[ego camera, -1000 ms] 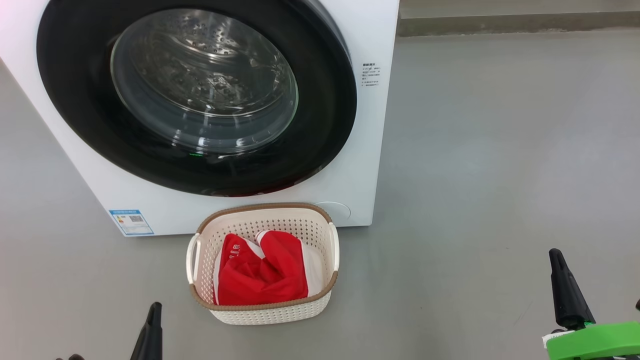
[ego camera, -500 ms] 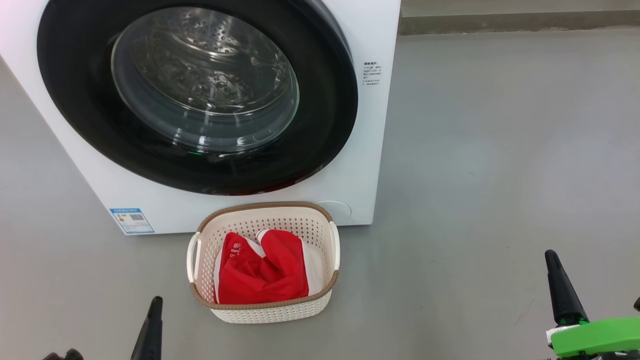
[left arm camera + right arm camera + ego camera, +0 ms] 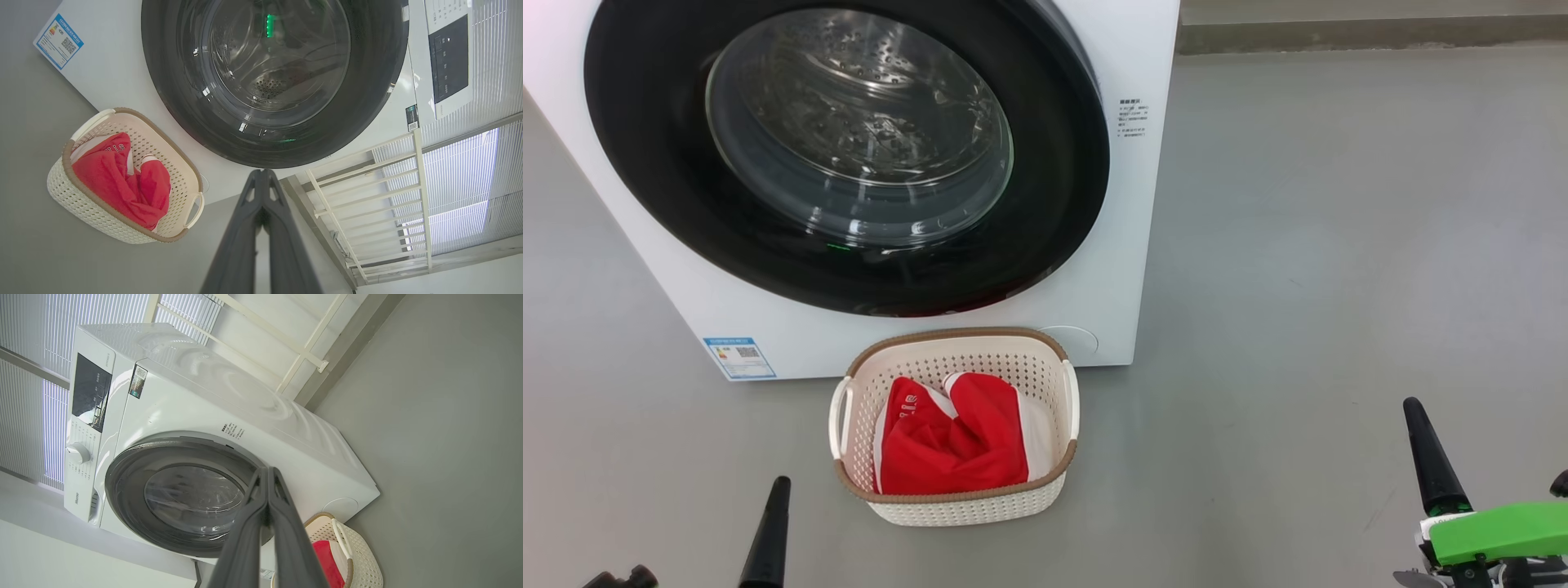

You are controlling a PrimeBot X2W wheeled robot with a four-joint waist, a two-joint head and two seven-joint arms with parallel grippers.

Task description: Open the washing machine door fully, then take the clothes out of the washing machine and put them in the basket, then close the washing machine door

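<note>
**Door shut, load in basket**

The door (image 3: 858, 139) lies flush on the washer (image 3: 1131, 245). Red clothes (image 3: 947, 449) sit in the basket (image 3: 956, 335) just before it. Left gripper (image 3: 262, 173) and right gripper (image 3: 267, 470) hang clear, jaws pressed together, empty. Judged: closing step complete; next, only confirm the latch.

You are looking at a plain grey floor (image 3: 1339, 245) running back to a low grey ledge (image 3: 1364, 34). A white railing (image 3: 367, 196) is standing above that ledge, and slatted blinds (image 3: 457, 163) are letting daylight through.
</note>
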